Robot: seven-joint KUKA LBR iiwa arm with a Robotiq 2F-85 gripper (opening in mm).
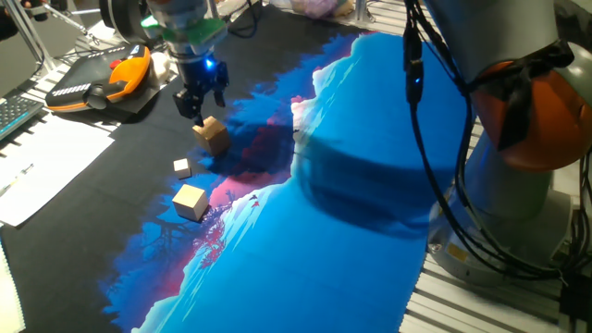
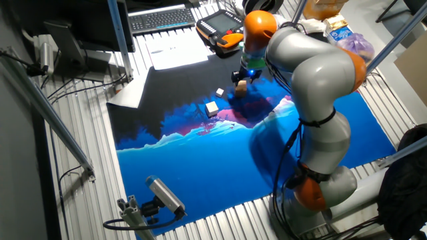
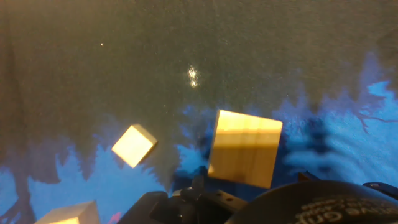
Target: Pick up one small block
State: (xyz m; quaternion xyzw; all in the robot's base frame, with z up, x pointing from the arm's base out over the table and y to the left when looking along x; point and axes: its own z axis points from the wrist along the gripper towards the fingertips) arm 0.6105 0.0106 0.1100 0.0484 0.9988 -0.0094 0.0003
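- Near the far edge of the blue-and-black printed mat (image 1: 370, 213), the black two-finger gripper (image 1: 200, 113) hangs just above the light-tan wooden cube (image 1: 213, 134), fingers spread, pinching nothing.
- One fixed view shows a second matching tan cube (image 1: 190, 201) nearer the front edge, with the tiny pale cube (image 1: 182, 167) between them.
- The hand view shows the near cube (image 3: 244, 148) turned askew, lying on the dark part of the mat beside blue print.
- Only the other fixed view shows the grey-and-orange arm (image 2: 313, 73) arching over the mat.
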